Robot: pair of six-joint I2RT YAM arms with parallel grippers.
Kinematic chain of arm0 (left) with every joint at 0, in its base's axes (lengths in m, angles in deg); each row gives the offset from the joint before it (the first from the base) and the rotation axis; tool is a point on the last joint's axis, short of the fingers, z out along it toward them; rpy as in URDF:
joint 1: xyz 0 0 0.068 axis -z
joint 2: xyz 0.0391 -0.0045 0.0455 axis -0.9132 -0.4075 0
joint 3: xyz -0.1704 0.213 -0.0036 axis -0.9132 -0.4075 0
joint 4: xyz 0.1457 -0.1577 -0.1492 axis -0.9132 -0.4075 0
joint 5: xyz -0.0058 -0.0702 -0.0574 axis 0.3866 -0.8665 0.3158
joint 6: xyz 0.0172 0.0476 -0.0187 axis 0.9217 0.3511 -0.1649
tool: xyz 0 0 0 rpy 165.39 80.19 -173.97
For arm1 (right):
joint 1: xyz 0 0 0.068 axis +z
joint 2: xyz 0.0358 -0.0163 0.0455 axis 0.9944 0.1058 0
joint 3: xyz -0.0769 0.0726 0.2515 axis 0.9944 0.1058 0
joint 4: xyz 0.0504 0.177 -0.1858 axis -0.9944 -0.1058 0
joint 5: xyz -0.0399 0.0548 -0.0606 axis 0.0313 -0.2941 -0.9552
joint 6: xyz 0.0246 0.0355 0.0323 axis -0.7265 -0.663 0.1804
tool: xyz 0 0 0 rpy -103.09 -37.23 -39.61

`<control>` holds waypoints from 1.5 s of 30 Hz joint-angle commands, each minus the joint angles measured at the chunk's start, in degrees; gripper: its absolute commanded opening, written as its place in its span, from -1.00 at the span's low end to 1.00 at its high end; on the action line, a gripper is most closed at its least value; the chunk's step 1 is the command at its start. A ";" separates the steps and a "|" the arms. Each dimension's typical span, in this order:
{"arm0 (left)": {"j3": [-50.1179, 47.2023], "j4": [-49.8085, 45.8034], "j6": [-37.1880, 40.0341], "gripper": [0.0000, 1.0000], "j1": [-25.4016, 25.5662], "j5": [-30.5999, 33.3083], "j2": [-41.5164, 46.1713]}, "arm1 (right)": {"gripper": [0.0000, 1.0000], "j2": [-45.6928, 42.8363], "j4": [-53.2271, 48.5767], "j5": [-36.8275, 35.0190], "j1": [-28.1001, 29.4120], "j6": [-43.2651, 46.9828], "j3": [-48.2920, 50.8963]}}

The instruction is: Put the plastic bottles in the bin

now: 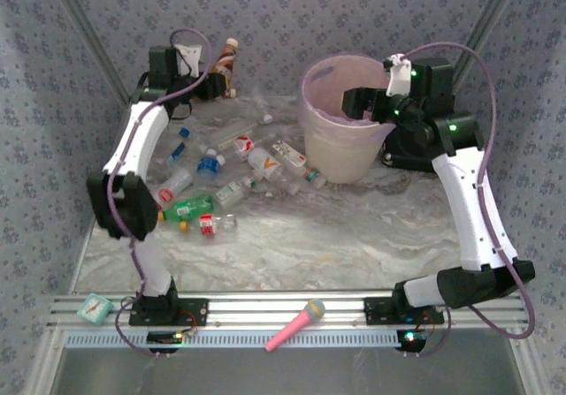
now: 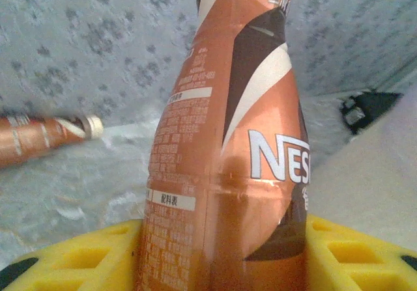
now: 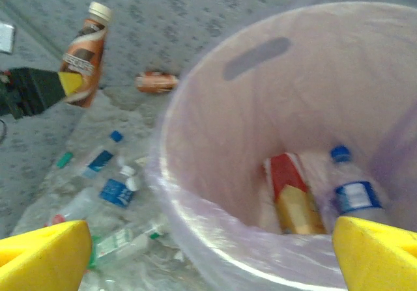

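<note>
bottle: brown (image 2: 228, 167), tilted, far-left by wall (image 1: 106, 24), well apart from bin (image 1: 340, 161)
L claw (image 1: 217, 83): pads clamped on bottle's lower body
R claw (image 1: 357, 102): jaws wide, nothing held, over bin rim
tip: L should carry high over pile (image 1: 221, 174), clear rim, drop over opening; R claw crowds rim
R wrist cam: inner btls (image 3: 293, 200) in bin, not clear from top
L wrist cam: 2nd btl (image 2: 39, 138) lying by wall

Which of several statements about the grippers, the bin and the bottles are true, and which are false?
1. The left gripper grips a brown bottle. True.
2. The right gripper is shut. False: its jaws stand wide open over the bin.
3. The bin is empty. False: a red-labelled bottle and a blue-capped bottle lie inside.
4. A second brown bottle lies on its side by the back wall. True.
</note>
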 commanded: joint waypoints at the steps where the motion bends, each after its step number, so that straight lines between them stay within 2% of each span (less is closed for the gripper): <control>1: -14.25 16.02 -7.77 -0.12 1.56 0.94 9.85 | 0.96 -0.67 4.92 3.53 3.52 -3.13 -1.25; 7: -34.59 27.41 -11.91 -0.15 8.17 3.06 25.63 | 1.00 3.08 5.82 0.86 11.16 -6.63 -4.09; 12: -46.08 36.00 -17.49 -0.17 12.70 2.51 34.63 | 1.00 8.39 6.61 4.06 14.39 -6.70 -7.28; 20: -52.24 39.55 -18.91 -0.17 18.76 3.48 38.89 | 1.00 16.20 6.41 11.13 16.01 -6.40 -10.99; 23: -53.37 41.45 -20.46 -0.17 19.28 4.21 38.19 | 0.99 18.29 8.67 16.60 16.32 -7.38 -10.50; 27: -52.05 42.36 -20.29 -0.18 20.22 3.55 36.23 | 0.99 21.60 11.49 19.70 16.68 -8.71 -11.51; 33: -52.00 44.70 -21.35 -0.19 20.99 2.90 35.20 | 0.99 25.10 9.86 17.02 17.90 -8.39 -13.94; 36: -51.81 44.38 -21.10 -0.20 21.09 2.88 35.25 | 0.85 25.77 10.52 17.50 17.90 -8.71 -13.92; 41: -51.57 44.41 -21.06 -0.21 21.36 2.63 34.98 | 0.42 26.22 11.10 18.08 17.61 -9.29 -13.93; 45: -51.05 44.09 -20.83 -0.21 21.63 2.62 34.68 | 0.22 26.18 11.18 18.61 17.39 -9.73 -13.92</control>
